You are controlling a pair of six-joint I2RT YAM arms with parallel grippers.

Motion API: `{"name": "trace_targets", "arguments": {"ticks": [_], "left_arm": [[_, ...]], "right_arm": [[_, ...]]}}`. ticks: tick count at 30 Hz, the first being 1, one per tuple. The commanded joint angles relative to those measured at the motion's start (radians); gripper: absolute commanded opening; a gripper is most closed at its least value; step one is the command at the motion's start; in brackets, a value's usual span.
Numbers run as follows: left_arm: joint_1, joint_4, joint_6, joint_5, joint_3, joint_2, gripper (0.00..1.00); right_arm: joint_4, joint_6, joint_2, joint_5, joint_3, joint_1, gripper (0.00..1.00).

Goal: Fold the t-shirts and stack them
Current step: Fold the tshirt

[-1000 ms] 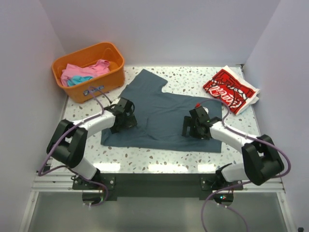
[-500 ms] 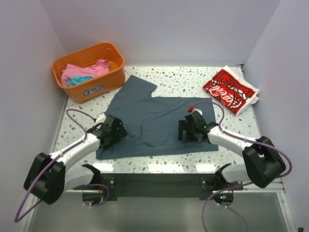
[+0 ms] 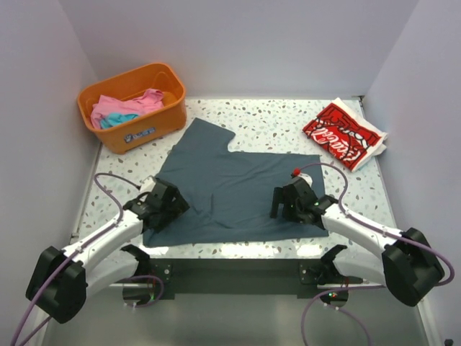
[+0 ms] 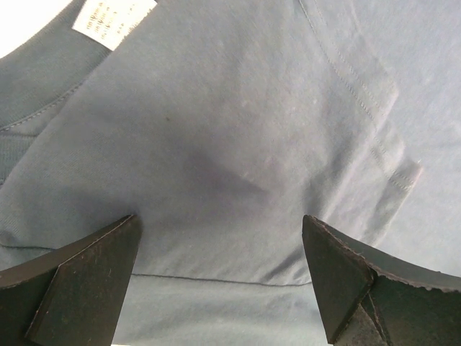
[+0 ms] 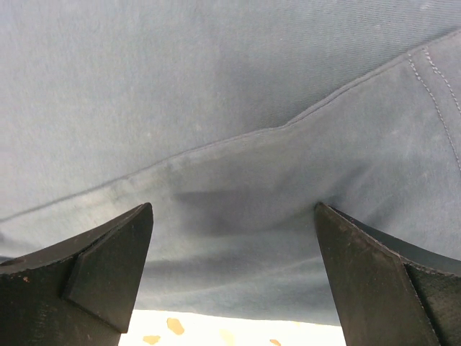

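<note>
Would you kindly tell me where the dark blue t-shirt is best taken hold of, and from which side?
I would pinch the dark blue t-shirt at both corners of its near edge, coming down from the near side. It lies flat, that edge is the closest one, and the open left gripper and right gripper each hang over that end.

the blue shirt (image 3: 230,184) covers the middle of the tabletop (image 3: 274,119), the left tool (image 3: 160,205) and right tool (image 3: 288,204) low on its near corners. the orange basket (image 3: 169,119) blocks the far left corner, the red shirt (image 3: 342,133) the far right. between them the far strip lies bare; walls (image 3: 238,43) hem three sides.
</note>
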Motion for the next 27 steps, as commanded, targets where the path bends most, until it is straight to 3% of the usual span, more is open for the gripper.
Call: {"name": "trace_targets", "arguments": {"ticks": [1,6,13,21,26,27], "left_arm": [[-0.053,-0.209,-0.06,0.059,-0.019,0.035,1.0],[-0.083,-0.293,-0.05,0.013,0.083,0.002,1.0],[-0.083,-0.3,0.165,-0.157,0.535,0.149,1.0],[-0.047,-0.188,0.485,-0.225,1.091,0.68,1.0],[-0.005,-0.307,0.567,-0.259,1.6,1.135,1.0],[-0.002,-0.338,0.585,-0.273,1.774,1.206,1.0]], "right_arm": [[-0.12,0.072,-0.003,0.011,-0.037,0.005,0.99],[-0.178,0.067,-0.038,0.019,0.011,0.005,0.99],[-0.321,0.018,-0.064,0.195,0.295,-0.006,0.98],[-0.273,-0.094,0.011,0.187,0.475,-0.192,0.99],[-0.256,-0.118,0.084,0.192,0.49,-0.204,0.99],[-0.256,-0.12,0.091,0.189,0.487,-0.206,0.99]]}}
